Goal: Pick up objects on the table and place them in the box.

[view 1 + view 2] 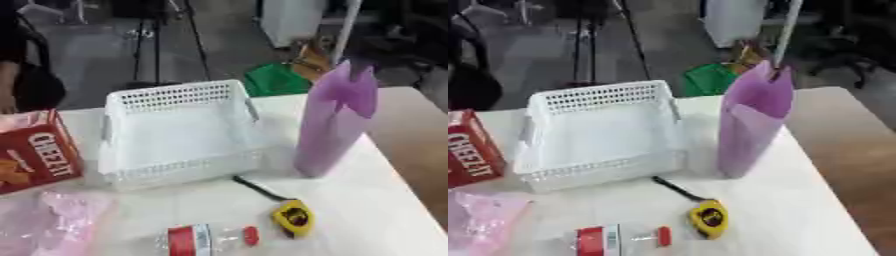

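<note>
Left eye view shows no robot hand; bottle (208,239) looks light, slippery, best grasped mid-body, near white basket (179,170).

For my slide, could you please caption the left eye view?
Empty white basket amid Cheez-It box, purple bag, tape measure, bottle.

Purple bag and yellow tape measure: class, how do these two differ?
The purple bag stands upright beside the white basket; the yellow tape measure lies flat nearer the camera. The bag is tall and much larger; the tape measure is small, with a dark strap trailing from it. Both rest on the white table, outside the basket.
</note>
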Tool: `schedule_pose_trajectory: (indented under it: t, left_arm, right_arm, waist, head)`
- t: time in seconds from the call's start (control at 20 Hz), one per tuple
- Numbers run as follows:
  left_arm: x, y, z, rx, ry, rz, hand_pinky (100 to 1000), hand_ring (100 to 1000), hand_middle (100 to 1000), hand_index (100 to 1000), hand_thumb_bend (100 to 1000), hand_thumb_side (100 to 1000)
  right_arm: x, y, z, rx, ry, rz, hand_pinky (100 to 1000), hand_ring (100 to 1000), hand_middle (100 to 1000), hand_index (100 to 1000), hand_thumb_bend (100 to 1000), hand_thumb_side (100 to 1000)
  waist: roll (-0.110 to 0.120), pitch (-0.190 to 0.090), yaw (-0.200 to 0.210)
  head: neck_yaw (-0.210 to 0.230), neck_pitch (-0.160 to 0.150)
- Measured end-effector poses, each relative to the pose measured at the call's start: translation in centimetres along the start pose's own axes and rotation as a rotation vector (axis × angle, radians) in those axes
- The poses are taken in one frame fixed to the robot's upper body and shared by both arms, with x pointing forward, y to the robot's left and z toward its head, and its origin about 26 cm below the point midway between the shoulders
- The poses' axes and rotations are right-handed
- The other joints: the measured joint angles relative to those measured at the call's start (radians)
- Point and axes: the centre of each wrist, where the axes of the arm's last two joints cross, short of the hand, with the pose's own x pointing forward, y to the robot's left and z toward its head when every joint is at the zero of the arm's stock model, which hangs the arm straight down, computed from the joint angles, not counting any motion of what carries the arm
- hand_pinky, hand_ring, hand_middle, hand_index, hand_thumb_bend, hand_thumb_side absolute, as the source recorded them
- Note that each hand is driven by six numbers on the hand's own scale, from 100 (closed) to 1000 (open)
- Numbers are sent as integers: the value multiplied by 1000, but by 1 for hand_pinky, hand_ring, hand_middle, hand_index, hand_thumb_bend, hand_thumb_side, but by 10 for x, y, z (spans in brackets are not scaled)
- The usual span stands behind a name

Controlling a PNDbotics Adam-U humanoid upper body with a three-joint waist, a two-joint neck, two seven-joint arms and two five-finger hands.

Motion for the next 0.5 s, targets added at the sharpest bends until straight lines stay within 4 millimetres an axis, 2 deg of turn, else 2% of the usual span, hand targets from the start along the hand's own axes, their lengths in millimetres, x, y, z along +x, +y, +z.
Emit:
schedule_pose_trajectory:
  t: [0.1, 0.2, 0.35, 0.5]
  left_arm:
    - [0, 0, 0, -1, 0, -1, 730, 798, 828, 819, 100, 1000]
    - [1, 0, 1, -2, 0, -2, 730, 798, 828, 819, 100, 1000]
    - [1, 0, 1, -2, 2, -4, 730, 798, 829, 819, 100, 1000]
    - [1, 0, 1, -2, 4, -6, 730, 799, 829, 819, 100, 1000]
  right_arm:
    - [0, 0, 0, 1, 1, -1, 771, 790, 782, 840, 100, 817]
    - [0, 0, 0, 1, 2, -2, 771, 790, 782, 840, 100, 817]
    - [0, 0, 0, 2, 1, -3, 772, 790, 782, 839, 100, 817]
    - [0, 0, 0, 2, 1, -3, 772, 790, 782, 839, 100, 817]
  waist:
    - [2, 0, -2]
    - [5, 0, -4]
    - [6, 0, -5]
    - [6, 0, -9]
  head:
    - [57, -1]
    - [86, -2]
    - [91, -4]
    - [73, -4]
